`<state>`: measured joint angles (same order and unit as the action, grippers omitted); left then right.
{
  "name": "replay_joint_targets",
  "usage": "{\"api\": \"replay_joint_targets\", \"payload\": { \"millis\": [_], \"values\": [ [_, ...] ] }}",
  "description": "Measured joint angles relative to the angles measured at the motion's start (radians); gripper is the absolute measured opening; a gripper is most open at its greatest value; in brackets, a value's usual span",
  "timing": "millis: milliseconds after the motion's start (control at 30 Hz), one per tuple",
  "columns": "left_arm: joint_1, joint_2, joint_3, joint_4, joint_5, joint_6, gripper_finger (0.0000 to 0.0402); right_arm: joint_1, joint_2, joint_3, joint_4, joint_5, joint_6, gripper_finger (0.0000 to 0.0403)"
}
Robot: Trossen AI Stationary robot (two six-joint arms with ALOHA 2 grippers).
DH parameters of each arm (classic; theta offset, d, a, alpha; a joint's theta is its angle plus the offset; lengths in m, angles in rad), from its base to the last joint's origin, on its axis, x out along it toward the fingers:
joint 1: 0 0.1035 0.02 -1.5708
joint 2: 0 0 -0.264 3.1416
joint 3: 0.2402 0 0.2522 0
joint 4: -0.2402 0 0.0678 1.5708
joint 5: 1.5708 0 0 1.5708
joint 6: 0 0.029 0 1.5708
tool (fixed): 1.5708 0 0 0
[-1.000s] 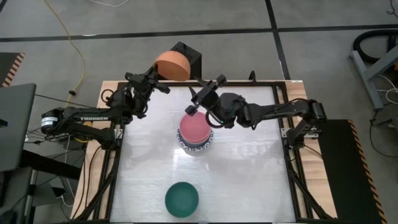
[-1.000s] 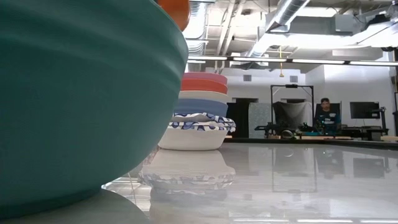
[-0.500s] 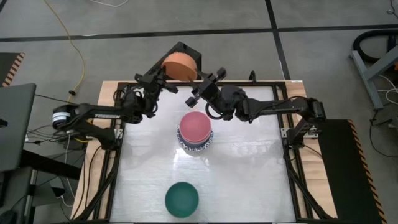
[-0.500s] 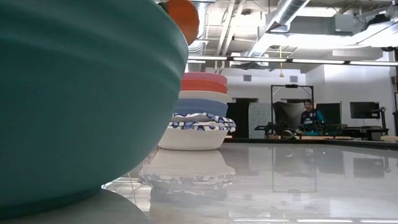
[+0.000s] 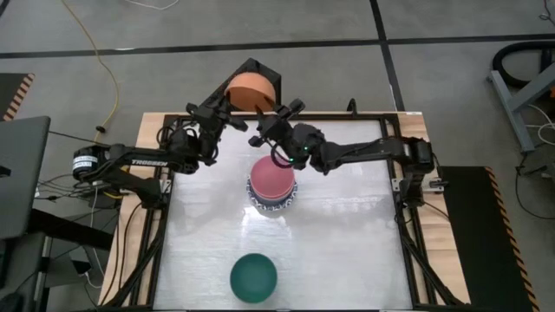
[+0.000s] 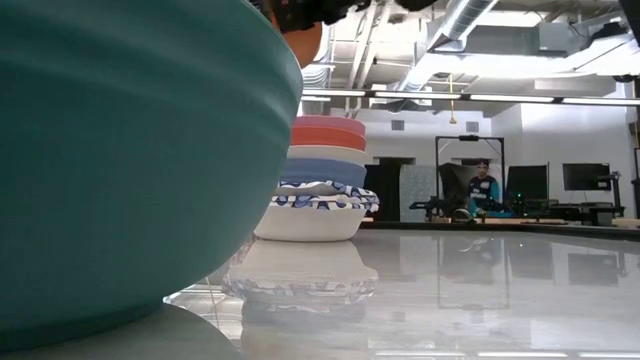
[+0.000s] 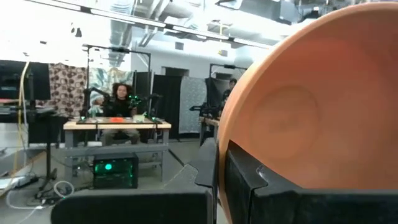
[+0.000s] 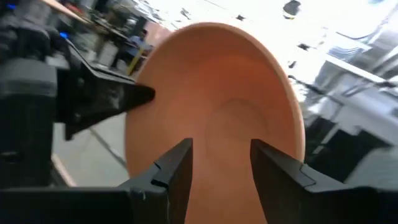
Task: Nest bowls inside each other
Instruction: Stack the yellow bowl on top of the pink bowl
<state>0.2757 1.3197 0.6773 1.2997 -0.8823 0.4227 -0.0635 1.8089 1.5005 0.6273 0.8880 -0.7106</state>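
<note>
The left tool (image 5: pixel 227 113) pinched the orange bowl (image 5: pixel 250 89) in the air at 12 o'clock; the open right tool (image 5: pixel 270 119) might bump it loose.

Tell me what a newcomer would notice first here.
The orange bowl, held up on edge at the table's far side by the shut left pincer, with the open right pincer closing in on it. Next, the stack of nested bowls mid-table, pink on top, and the lone dark green bowl at the near edge.
</note>
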Motion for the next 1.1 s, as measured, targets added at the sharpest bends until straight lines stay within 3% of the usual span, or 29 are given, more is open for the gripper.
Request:
{"api": "replay_joint_targets", "payload": {
  "millis": [133, 633, 833, 1100],
  "values": [
    [-0.007, 0.000, 0.000, 0.000, -0.021, 0.044, 0.0000, 0.013, 0.038, 0.000, 0.101, 0.054, -0.123, 0.0179],
    [-0.002, 0.000, 0.001, 0.001, -0.038, 0.066, 0.0000, 0.109, 0.045, 0.000, 0.333, 0.069, -0.395, 0.0179],
    [-0.009, 0.000, 0.001, 0.001, -0.039, 0.072, 0.0000, 0.044, 0.045, 0.000, 0.312, 0.099, -0.387, 0.0179],
    [-0.010, 0.000, 0.001, 0.000, -0.043, 0.075, 0.0000, -0.008, 0.045, 0.000, 0.174, 0.119, -0.252, 0.0179]
  ]
}}
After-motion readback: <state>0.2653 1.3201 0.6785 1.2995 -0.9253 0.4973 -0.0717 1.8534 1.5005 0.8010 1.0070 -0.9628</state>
